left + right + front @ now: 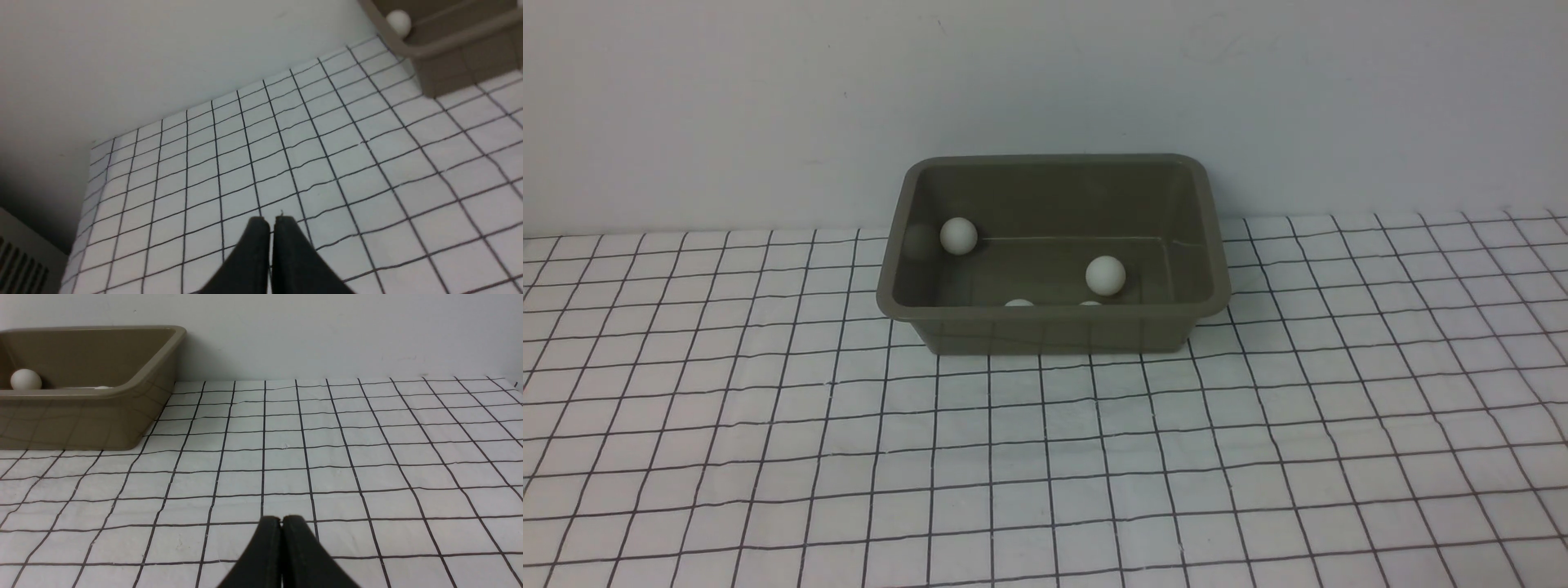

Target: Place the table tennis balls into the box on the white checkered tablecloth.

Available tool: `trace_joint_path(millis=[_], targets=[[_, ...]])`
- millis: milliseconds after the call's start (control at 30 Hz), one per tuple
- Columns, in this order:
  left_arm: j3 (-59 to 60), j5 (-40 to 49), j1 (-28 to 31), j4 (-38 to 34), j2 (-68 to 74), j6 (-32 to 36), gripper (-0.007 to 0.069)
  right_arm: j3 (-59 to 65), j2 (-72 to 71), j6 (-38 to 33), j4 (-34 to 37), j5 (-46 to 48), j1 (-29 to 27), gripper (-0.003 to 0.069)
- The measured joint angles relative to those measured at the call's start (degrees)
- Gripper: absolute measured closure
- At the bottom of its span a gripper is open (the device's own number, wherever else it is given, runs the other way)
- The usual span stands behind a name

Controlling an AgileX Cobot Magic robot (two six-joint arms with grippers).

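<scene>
All four table tennis balls [958, 235] sit inside the box [1054, 327] at the far edge of the white checkered tablecloth [1045, 457], while the left gripper [271, 222] and right gripper [281, 522] hang pressed together, empty.

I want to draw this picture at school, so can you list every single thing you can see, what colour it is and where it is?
table tennis balls: four, white, all inside the box; one by the far left corner, one toward the right of the middle, two peeking over the near wall.
box: one, olive-grey plastic, on the tablecloth near the wall.
tablecloth: one, white with thin black checks, slightly wrinkled, covering the table.
wall: one, plain pale grey, behind the box.
left gripper: one, black, jaws shut with nothing between them, above the cloth and away from the box.
right gripper: one, black, jaws shut with nothing between them, above the cloth and away from the box.
</scene>
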Motion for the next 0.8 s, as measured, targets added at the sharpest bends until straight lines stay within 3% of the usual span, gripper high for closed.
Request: trace_joint_path(millis=[133, 633, 800], targets=[[2.1, -0.2, 1.3, -0.4, -4.8, -4.7, 0.0629, 0.0, 0.0, 0.0, 0.0, 0.0, 0.0, 0.0676], [19.0, -7.9, 2.8, -4.1, -6.9, -5.2, 0.0629, 0.0, 0.0, 0.0, 0.0, 0.1, 0.0, 0.0676], [19.8, -11.8, 2.8, -4.8, -6.9, -5.2, 0.0629, 0.0, 0.0, 0.0, 0.0, 0.1, 0.0, 0.0676]])
